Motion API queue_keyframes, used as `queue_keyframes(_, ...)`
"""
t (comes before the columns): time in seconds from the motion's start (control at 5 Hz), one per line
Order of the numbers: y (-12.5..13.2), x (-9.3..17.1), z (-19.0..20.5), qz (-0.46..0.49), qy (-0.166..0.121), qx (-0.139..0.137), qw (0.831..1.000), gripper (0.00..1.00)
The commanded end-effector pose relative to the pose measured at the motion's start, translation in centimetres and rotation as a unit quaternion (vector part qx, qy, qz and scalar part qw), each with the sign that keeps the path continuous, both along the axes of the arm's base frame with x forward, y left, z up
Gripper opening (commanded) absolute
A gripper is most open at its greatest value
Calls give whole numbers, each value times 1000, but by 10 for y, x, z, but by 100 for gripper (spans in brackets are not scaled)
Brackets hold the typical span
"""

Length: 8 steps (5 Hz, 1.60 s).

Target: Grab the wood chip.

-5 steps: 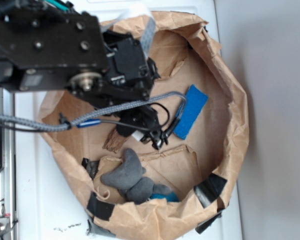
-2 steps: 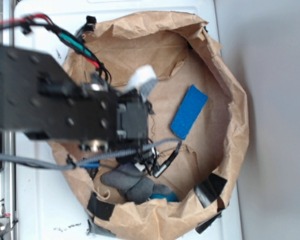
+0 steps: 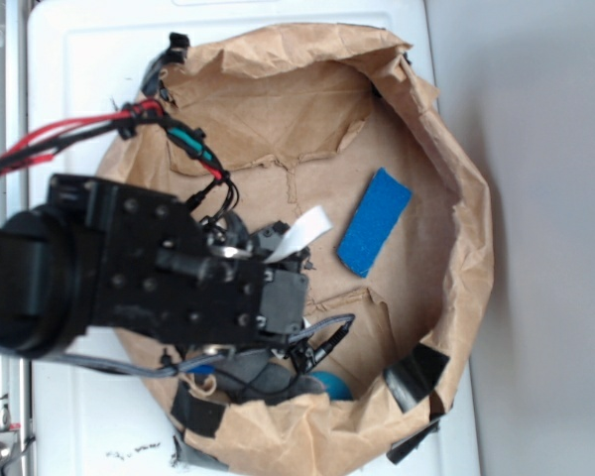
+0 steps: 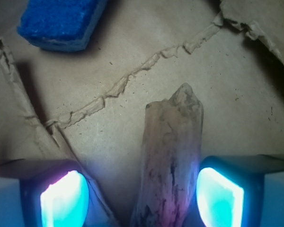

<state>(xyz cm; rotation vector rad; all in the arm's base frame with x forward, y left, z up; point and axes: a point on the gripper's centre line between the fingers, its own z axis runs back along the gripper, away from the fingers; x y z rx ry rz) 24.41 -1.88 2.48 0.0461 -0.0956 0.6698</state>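
since a second ago the arm has swung down-left over the paper bag's (image 3: 456, 198) lower side; gripper (image 4: 142, 194) pads spread apart, wood chip (image 4: 170, 156) between them, nearer the right pad, blue block (image 4: 61, 21) beyond

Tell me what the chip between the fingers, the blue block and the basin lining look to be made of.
Wood chip: rough, unfinished wood, with lengthwise grain and a splintered tip. Blue block: probably sponge or foam, given its porous matte surface. Lining: creased brown paper with torn edges, taped at the rim.
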Motion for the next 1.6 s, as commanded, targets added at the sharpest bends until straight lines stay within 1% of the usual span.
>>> queue_keyframes(0.0, 7, 10, 17, 4, -15, 3, 1000, 0)
queue_keyframes(0.2, 7, 7, 23, -8, -41, 12, 999, 0)
queue_keyframes(0.4, 7, 5, 26, -16, -59, 22, 998, 0)
queue_keyframes(0.6, 10, 5, 32, -13, -71, 19, 997, 0)
queue_keyframes(0.8, 15, 6, 41, -6, -83, 8, 997, 0)
queue_keyframes(1.0, 25, 9, 64, 12, -96, -17, 995, 0)
queue_keyframes(1.2, 35, 11, 74, 15, -91, -54, 994, 100)
queue_keyframes(1.4, 37, 10, 66, -13, -55, -99, 993, 100)
